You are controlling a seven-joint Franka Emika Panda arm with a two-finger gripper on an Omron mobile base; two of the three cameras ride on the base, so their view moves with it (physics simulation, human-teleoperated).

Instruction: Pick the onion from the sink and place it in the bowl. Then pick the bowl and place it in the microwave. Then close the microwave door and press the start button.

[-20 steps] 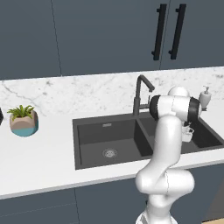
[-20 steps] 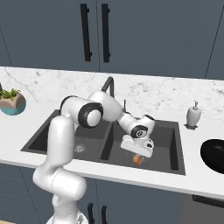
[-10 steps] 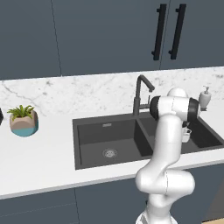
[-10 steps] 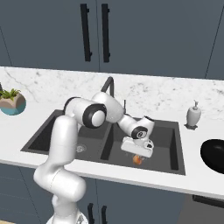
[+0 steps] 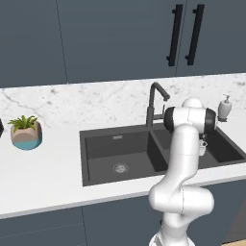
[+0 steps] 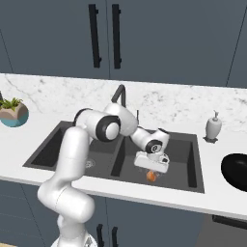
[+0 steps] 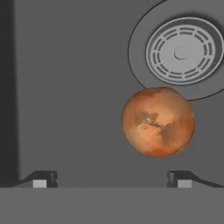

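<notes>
Here my gripper hangs low inside the right basin of the sink, pointing down, with the jaws spread wide and nothing between them. The onion lies on the dark basin floor directly under my hand; from the right base view it peeks out orange just below the gripper body. In the hand view it sits a little toward the right fingertip rather than centred, and its upper edge overlaps the rim of the round steel drain, so it rests just beside the drain. Both fingertips stand apart from the onion and do not touch it. The bowl rests on the white surface to the right of the sink, at the edge of the picture. A pale soap dispenser stands behind the right basin, the dark faucet rises between the basins, and a small potted plant sits well off to the left.
</notes>
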